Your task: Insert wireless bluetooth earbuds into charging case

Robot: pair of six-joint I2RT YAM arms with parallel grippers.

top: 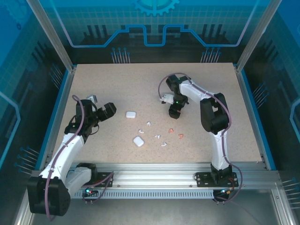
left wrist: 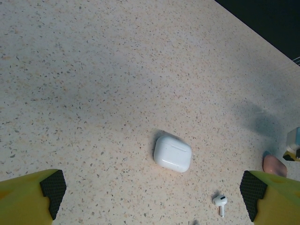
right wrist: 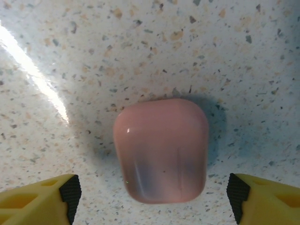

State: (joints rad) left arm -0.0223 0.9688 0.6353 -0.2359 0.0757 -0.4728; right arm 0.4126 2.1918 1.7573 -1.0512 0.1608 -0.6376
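Starting at the left edge, the left gripper [top: 104,111] hangs well above the speckled table [top: 93,84], jaws spread wide and nothing between them. From its wrist camera the black pads [left wrist: 52,190] sit in the two bottom corners, well apart. A white case [left wrist: 172,153] lies ahead of them on the table, lid down, touching neither. One of the white earbuds [left wrist: 220,202] lies just inside the right-hand pad, loose on the surface.

Moving right in the overhead view, that white case [top: 130,114] sits just beyond the left gripper. A second white case [top: 138,141] lies nearer the arm bases. Between and beside them the white earbuds [top: 163,144] are scattered across the middle of the table, none of them in a case. Next come the two pink earbuds [top: 171,130], lying close together on the bare surface, right of the white ones.

Over to the right gripper [top: 174,112], pointing straight down at the table, just behind the pink pair. Its wrist camera looks down on the pink case [right wrist: 161,150], flat on the table and centred between the fingers. The pads [right wrist: 70,194] stand out to either side with clear table showing between each one and the case. So these jaws are apart, straddling the pink case without gripping it.
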